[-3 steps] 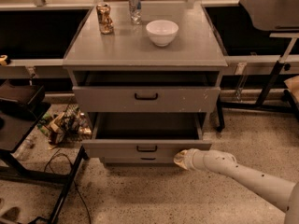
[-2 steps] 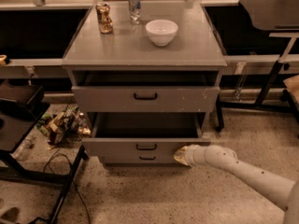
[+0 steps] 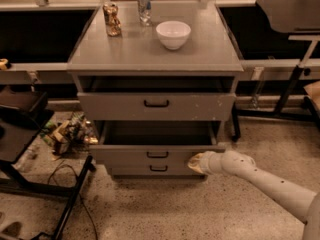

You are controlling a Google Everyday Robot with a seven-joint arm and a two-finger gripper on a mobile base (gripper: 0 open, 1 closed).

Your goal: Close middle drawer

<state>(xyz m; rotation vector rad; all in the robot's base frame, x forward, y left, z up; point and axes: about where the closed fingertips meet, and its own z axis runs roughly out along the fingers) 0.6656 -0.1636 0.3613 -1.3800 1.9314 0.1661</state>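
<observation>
The middle drawer (image 3: 125, 156) of the grey cabinet stands pulled out, its low front with a small black handle (image 3: 157, 155) facing me and its deep grey interior open above. My gripper (image 3: 196, 163) comes in from the lower right on a white arm and sits against the right part of that drawer front. The top drawer (image 3: 156, 105), taller and chipped, is also slightly pulled out. The lowest drawer (image 3: 158, 169) is in, under the middle one.
On the cabinet top (image 3: 200, 54) stand a white bowl (image 3: 173, 34), a silver can (image 3: 144, 6) and a crumpled brown can (image 3: 112, 19). A black stand (image 3: 20, 134), cables and clutter (image 3: 67, 134) are on the floor at left. A table leg (image 3: 290, 84) stands at right.
My gripper has moved toward the cabinet and pressed on the drawer front. The middle drawer has slid a little way in.
</observation>
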